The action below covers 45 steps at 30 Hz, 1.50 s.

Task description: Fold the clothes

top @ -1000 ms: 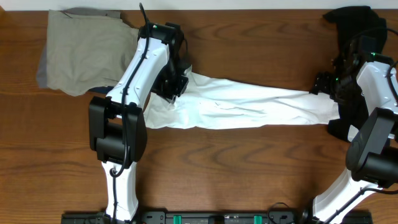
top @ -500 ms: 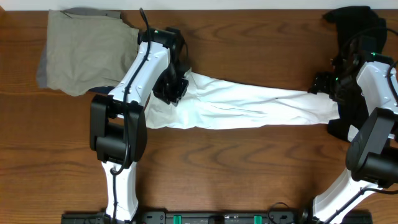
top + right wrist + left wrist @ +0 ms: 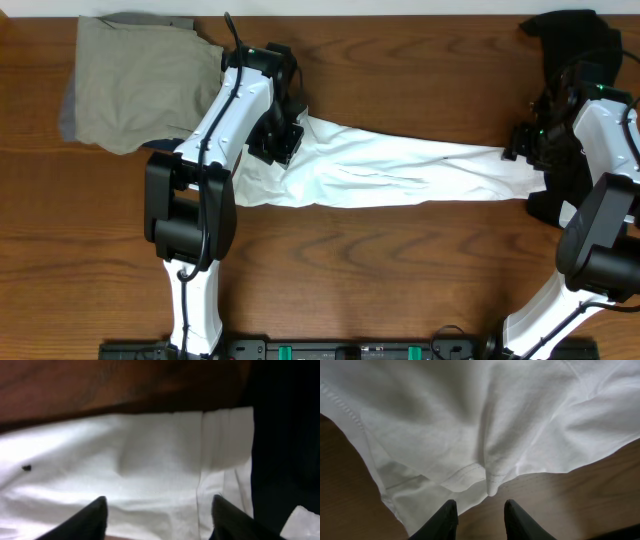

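- L gripper (image 3: 480,506): fingers apart with a narrow gap and bare wood showing between them; nothing clamped. It sits just off the hem of the white T-shirt (image 3: 400,170), low over the table (image 3: 400,60).
- R gripper (image 3: 160,501): fingers wide apart, straddling the shirt's far end from above. No pinch visible, so read as not gripping.
- T-shirt pos.: drawn out as one long, narrow band across the table centre, from L gripper to R gripper, wrinkled lengthwise. It is wider at the L end, where stitched hem layers overlap. Graphic and lettering not visible.
- Reason for layout (est.): a grip at each end would pull the cloth taut and flat before a fold, so one gripper is stationed at each end.
- Khaki garment (image 3: 130,80): folded, rear-left corner; the L arm crosses its edge. Contact with the shirt: cannot tell.
- Black garment (image 3: 570,30): rear-right, beside the R arm. In the R wrist view the shirt end lies against dark cloth.
- Task status (est.): early; no fold made in the shirt yet.
- Risk: L fingers, being off the hem, may close on air or on one layer only.
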### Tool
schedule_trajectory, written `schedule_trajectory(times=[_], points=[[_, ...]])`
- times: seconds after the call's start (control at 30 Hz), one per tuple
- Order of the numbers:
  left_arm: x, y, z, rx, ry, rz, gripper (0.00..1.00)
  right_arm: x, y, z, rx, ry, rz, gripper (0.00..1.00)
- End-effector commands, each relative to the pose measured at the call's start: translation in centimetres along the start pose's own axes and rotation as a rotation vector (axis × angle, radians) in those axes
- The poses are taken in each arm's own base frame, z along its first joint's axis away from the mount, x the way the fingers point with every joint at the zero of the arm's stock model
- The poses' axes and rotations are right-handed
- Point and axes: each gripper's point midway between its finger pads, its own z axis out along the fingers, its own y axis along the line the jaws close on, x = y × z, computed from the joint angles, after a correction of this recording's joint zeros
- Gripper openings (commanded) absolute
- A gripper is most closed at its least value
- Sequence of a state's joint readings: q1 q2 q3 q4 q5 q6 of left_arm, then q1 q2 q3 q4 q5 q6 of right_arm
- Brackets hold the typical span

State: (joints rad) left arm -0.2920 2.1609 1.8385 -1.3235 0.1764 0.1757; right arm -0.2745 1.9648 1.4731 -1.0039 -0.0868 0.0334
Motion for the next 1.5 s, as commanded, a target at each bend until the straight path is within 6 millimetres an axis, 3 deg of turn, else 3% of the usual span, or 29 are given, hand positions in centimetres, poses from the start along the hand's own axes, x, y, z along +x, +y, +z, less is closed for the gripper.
schedule_trajectory(times=[0.0,0.27,0.33,0.47,0.57,0.63,0.8,1.03,1.23,1.27,1.3,1.33,1.37,1.43,1.47], points=[[0.0,-0.1,-0.6,-0.007,-0.016,0.000,0.33,0.4,0.0,1.0,0.010,0.006,-0.017,0.58],[0.0,-0.1,-0.6,-0.007,-0.019,0.000,0.33,-0.2,0.0,3.1,-0.002,-0.054,-0.044,0.56],[0.0,-0.1,-0.6,-0.007,-0.019,0.000,0.33,-0.4,0.0,3.3,-0.002,-0.069,-0.045,0.51],[-0.1,-0.1,-0.6,-0.007,-0.021,0.000,0.33,-0.9,0.3,3.5,-0.017,-0.096,-0.048,0.31],[-0.1,-0.1,-0.6,-0.007,-0.021,0.000,0.33,-1.3,0.6,3.5,-0.034,-0.113,-0.050,0.10],[-0.1,-0.1,-0.6,-0.007,-0.021,0.000,0.33,-1.7,0.7,3.4,-0.043,-0.130,-0.052,0.03],[-0.2,-0.1,-0.6,-0.008,-0.024,0.001,0.33,-3.9,1.2,2.0,-0.058,-0.196,-0.060,0.01],[-0.5,-0.1,-0.6,-0.009,-0.039,0.002,0.33,-9.6,1.8,-2.1,-0.061,-0.395,-0.083,0.01],[-0.5,-0.1,-0.6,-0.009,-0.039,0.002,0.33,-11.2,1.8,-1.7,-0.062,-0.451,-0.089,0.01],[-0.5,-0.1,-0.6,-0.009,-0.039,0.002,0.33,-11.4,1.8,-1.5,-0.062,-0.453,-0.089,0.02],[-0.5,-0.1,-0.6,-0.009,-0.039,0.002,0.33,-11.5,1.7,-1.0,-0.062,-0.450,-0.089,0.11],[-0.5,-0.1,-0.6,-0.009,-0.039,0.002,0.33,-11.6,1.7,-0.8,-0.061,-0.451,-0.089,0.30],[-0.5,-0.1,-0.6,-0.009,-0.039,0.002,0.33,-11.7,1.6,-0.4,-0.057,-0.450,-0.087,0.63],[-0.5,-0.1,-0.6,-0.009,-0.039,0.002,0.33,-12.1,1.3,-0.4,-0.045,-0.462,-0.085,0.81],[-0.5,-0.1,-0.6,-0.009,-0.039,0.002,0.33,-12.3,1.1,-0.4,-0.032,-0.471,-0.082,0.84]])
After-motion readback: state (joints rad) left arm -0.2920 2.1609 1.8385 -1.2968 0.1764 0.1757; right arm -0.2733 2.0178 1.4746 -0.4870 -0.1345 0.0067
